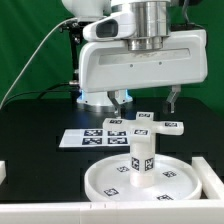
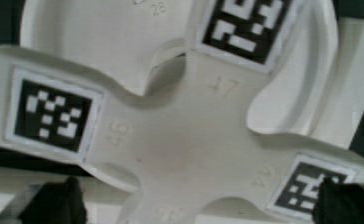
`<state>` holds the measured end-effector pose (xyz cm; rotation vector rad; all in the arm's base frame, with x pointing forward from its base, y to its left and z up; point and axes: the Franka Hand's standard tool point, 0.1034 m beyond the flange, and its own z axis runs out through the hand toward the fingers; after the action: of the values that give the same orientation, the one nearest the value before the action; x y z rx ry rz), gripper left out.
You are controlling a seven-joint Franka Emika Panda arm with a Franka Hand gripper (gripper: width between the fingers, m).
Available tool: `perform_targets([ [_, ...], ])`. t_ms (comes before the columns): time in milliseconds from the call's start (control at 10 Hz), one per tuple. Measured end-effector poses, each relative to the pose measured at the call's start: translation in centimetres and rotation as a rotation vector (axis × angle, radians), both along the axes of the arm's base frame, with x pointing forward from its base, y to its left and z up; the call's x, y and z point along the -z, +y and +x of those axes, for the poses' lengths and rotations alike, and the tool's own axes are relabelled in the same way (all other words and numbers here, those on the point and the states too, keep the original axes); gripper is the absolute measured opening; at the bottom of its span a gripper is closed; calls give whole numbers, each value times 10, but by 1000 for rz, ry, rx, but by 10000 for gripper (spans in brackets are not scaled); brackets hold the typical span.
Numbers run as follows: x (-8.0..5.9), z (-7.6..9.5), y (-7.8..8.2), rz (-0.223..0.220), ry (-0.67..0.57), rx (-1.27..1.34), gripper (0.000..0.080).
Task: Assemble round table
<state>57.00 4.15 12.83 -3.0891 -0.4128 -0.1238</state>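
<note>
The large round rimmed disc (image 1: pixel 110 180) lies on the black table near the front. The short thick cylinder (image 1: pixel 141 160) stands upright on it, tags on its side. The small cross-shaped piece (image 1: pixel 160 125) sits level on the cylinder's top. My gripper (image 1: pixel 146 102) hangs right over the cross, open, its fingers (image 1: pixel 117 100) apart from it. In the wrist view the cross (image 2: pixel 179 120) fills the picture, and my gripper (image 2: pixel 200 205) is open with a dark finger (image 2: pixel 54 200) on each side of one arm.
The marker board (image 1: pixel 95 135) lies flat behind the disc, toward the exterior view's left. A white wall (image 1: pixel 40 212) runs along the front edge, with white blocks at the right (image 1: pixel 207 172) and left (image 1: pixel 3 172). A green backdrop stands behind.
</note>
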Motion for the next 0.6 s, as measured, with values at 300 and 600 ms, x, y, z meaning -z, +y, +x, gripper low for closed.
perform_targets([
  [300,2,3,2,-67,-2,-238,649],
  [600,9,-2,0,-68,9,-233,649],
])
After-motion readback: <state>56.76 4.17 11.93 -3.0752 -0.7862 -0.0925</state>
